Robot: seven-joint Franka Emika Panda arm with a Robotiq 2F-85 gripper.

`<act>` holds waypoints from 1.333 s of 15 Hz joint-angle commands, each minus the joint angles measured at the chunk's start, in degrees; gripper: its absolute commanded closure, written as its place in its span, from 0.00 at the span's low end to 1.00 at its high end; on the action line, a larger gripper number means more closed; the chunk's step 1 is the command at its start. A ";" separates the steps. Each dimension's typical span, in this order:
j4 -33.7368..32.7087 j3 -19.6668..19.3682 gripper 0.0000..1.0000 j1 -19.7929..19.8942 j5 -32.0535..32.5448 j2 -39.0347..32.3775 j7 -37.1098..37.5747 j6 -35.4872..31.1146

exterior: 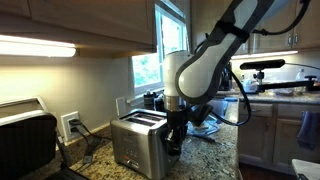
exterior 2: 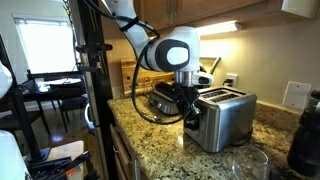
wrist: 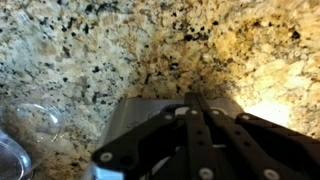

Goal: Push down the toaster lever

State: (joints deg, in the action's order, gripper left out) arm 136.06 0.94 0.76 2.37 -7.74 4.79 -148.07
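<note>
A silver two-slot toaster (exterior: pixel 138 143) stands on the speckled granite counter and shows in both exterior views (exterior 2: pixel 222 118). My gripper (exterior: pixel 175 137) hangs at the toaster's narrow end, where the lever sits; the lever itself is hidden behind the fingers. In an exterior view the gripper (exterior 2: pixel 189 106) is pressed close against that end. In the wrist view the two black fingers (wrist: pixel 197 105) lie together, shut, over the toaster's grey end (wrist: pixel 135 112).
A black appliance (exterior: pixel 25 140) stands near the toaster. A wall outlet (exterior: pixel 70 125) with a cord is behind it. A clear glass (exterior 2: pixel 250 163) stands at the counter's front, also seen in the wrist view (wrist: pixel 25 135). A light wooden board stands behind the gripper.
</note>
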 commanded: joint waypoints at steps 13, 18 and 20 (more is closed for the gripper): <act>-1.60 0.68 0.98 -1.66 -1.03 13.24 1.98 18.20; -1.71 1.90 0.64 -1.75 0.36 20.49 3.56 26.14; -1.89 2.26 0.52 -1.73 -0.06 22.16 3.65 28.22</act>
State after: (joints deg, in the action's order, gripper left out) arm 132.33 2.87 -0.62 1.86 10.04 6.41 -122.96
